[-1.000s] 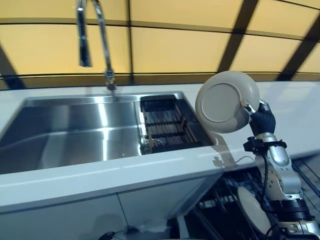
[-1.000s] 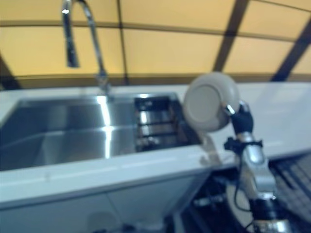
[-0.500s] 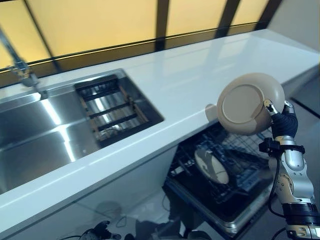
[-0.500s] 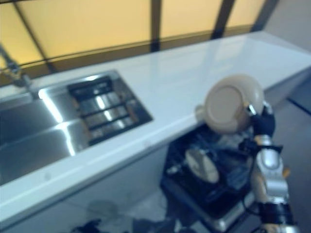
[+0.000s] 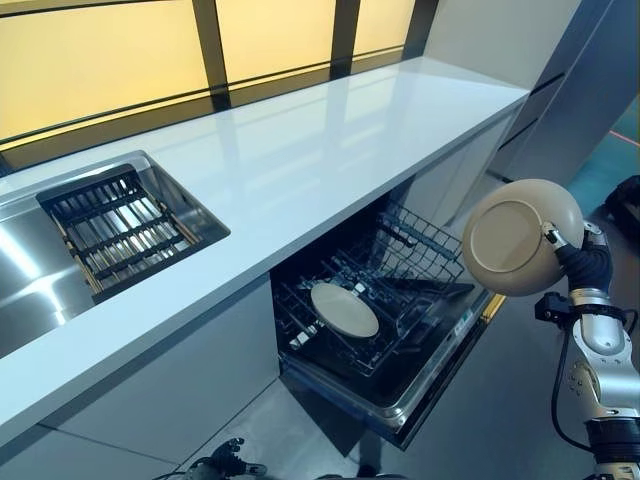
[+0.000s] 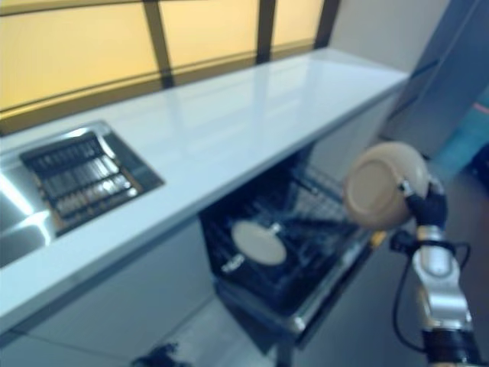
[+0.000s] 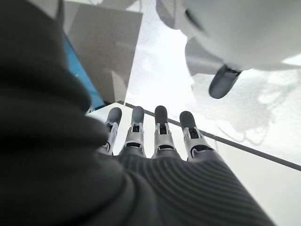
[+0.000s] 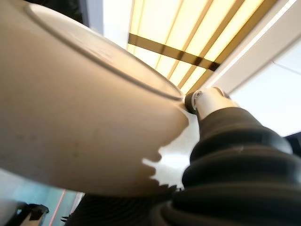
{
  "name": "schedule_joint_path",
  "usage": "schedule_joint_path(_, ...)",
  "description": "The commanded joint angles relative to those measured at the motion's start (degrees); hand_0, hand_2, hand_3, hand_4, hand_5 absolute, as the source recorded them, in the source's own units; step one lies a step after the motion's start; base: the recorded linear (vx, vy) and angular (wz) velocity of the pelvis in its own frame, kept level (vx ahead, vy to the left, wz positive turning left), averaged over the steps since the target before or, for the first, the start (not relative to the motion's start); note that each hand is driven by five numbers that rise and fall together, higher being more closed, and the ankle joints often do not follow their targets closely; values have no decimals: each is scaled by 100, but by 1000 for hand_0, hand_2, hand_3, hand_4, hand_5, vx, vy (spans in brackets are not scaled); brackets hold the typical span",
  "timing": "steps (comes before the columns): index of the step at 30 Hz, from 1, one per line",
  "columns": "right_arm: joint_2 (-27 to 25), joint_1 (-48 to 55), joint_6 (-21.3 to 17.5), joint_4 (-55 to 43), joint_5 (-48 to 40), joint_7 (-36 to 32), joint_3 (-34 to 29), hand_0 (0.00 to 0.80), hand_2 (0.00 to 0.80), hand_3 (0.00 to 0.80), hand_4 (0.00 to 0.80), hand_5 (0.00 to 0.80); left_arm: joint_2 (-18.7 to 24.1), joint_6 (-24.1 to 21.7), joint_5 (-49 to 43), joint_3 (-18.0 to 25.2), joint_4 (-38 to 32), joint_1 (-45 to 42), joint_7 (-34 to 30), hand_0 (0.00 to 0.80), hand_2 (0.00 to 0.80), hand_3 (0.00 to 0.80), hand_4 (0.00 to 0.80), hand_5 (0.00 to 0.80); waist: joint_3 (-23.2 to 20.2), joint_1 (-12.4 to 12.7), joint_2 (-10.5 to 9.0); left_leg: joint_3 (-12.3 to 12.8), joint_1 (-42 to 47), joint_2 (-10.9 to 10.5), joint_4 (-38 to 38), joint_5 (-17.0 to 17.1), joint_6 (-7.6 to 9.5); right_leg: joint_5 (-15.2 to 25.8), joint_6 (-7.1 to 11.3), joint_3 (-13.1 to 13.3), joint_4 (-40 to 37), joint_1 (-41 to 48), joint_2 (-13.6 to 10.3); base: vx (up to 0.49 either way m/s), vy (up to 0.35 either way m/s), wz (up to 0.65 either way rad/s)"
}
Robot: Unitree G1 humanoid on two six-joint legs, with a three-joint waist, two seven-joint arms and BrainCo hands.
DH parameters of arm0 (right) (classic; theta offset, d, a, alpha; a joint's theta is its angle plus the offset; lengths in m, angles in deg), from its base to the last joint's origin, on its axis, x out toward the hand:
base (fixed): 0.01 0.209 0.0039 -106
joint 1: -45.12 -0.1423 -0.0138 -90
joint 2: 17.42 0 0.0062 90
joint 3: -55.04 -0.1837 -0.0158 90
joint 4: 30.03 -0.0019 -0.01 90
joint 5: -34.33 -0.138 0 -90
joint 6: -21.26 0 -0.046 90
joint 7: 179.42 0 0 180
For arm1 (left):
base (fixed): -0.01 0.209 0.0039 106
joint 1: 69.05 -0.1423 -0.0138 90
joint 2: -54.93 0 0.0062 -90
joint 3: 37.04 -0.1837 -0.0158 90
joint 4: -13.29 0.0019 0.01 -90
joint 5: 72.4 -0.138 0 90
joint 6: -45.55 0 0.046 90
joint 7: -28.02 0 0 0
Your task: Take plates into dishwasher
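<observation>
The right hand (image 5: 585, 262) is raised at the near right, beside the open dishwasher, and grips a beige plate (image 5: 520, 237) by its edge. The plate stands almost upright with its underside and foot ring facing the camera; its eating side is turned away and cannot be seen. Most of the hand's fingers are hidden behind the plate; only a thumb tip shows over the rim, and in the right wrist view the plate fills about the left half, with the thumb pressed on its rim.

The left hand (image 7: 155, 136) appears in its own wrist view and at the bottom edge of both eye views, fingers straight and holding nothing, pointing down at a pale floor.

Left of the raised plate and lower, the dishwasher rack (image 5: 400, 300) is pulled out from under the worktop (image 5: 300, 170). A second beige plate (image 5: 344, 309) lies tilted among the wires at the rack's near left. The far part of the rack runs under the worktop edge into shadow, and what it holds there is hard to make out.

Farther left, a sink (image 5: 30, 270) is cut off by the frame; a dark slatted grate (image 5: 115, 230) sits in its right end. Beyond the worktop runs a yellow window (image 5: 100, 60) with dark bars.
</observation>
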Motion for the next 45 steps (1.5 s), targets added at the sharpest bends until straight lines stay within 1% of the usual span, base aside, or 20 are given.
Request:
schedule_joint_path(1, -398, -518, -162, 30, 389, 21, -230, 800, 800, 800, 800, 800, 279, -63, -60, -181, 150, 277, 60, 0, 0, 0, 0, 0, 49, 38, -140, -72, -536, -198, 42, -109, 181, -446, -33, 10, 55, 402, 27, -16, -57, 5)
schedule_joint_path(2, -399, -527, -165, 36, 393, 23, -223, 800, 800, 800, 800, 800, 279, -63, -60, -177, 150, 277, 59, 0, 0, 0, 0, 0, 49, 31, -139, -75, -538, -197, 42, -107, 180, -447, -34, 7, 55, 401, 29, -4, -65, 12)
schedule_joint_path(9, -598, -640, -14, 169, 1168, 42, 115, 800, 800, 800, 800, 800, 402, -92, -175, -284, 14, 331, -119, 0, 0, 0, 0, 0, 52, 47, 27, -278, -514, -257, 23, -142, 155, -435, -29, -23, 48, 310, 4, 17, -32, 14)
schedule_joint_path(10, -595, -687, -6, 189, 1214, 41, 181, 800, 800, 800, 800, 800, 402, -71, -187, -317, -34, 342, -144, 0, 0, 0, 0, 0, 58, 60, 55, -298, -519, -260, 16, -139, 151, -423, -30, -31, 45, 283, 4, -42, -12, 4)
schedule_joint_path(11, -580, -742, -7, 218, 1277, 59, 236, 800, 800, 800, 800, 800, 398, -55, -190, -349, -62, 350, -149, 0, 0, 0, 0, 0, 81, 74, 80, -231, -562, -250, -8, -22, 204, -340, -67, -84, 42, 219, 19, -40, -14, 5)
schedule_joint_path(17, -497, -966, 50, 415, 1635, 81, 508, 800, 800, 800, 800, 800, 379, 3, -327, -458, -152, 312, -195, 0, 0, 0, 0, 0, 115, 142, 154, -319, -613, -281, -16, -4, 196, -316, -71, -129, 21, 170, 29, 26, -14, 7)
schedule_joint_path(19, -465, -1139, 146, 502, 1766, 85, 699, 800, 800, 800, 800, 800, 397, 18, -372, -490, -194, 338, -232, 0, 0, 0, 0, 0, 163, 183, 189, -370, -661, -294, -16, 11, 201, -319, -78, -165, 37, 133, 22, 7, -9, 2)
schedule_joint_path(29, -482, -1712, 383, 1106, 2062, 175, 1274, 800, 800, 800, 800, 800, 522, 60, -587, -757, -408, 488, -450, 0, 0, 0, 0, 0, 356, 324, 343, -574, -791, -345, 23, 33, 212, -445, -122, -328, 295, 25, -64, 23, -19, 5)
schedule_joint_path(36, -547, -2126, 474, 1484, 2222, 251, 1528, 800, 800, 800, 800, 800, 533, 40, -576, -894, -513, 566, -537, 0, 0, 0, 0, 0, 494, 358, 432, -647, -827, -359, 30, 50, 188, -440, -133, -349, 372, -115, -107, 4, -4, 4)
schedule_joint_path(45, -853, -2576, 598, 1958, 2418, 286, 1781, 800, 800, 800, 800, 800, 676, 69, -542, -1020, -685, 667, -613, 0, 0, 0, 0, 0, 729, 447, 496, -760, -958, -333, 72, 104, 162, -507, -174, -393, 603, -323, -145, 0, -30, 0)
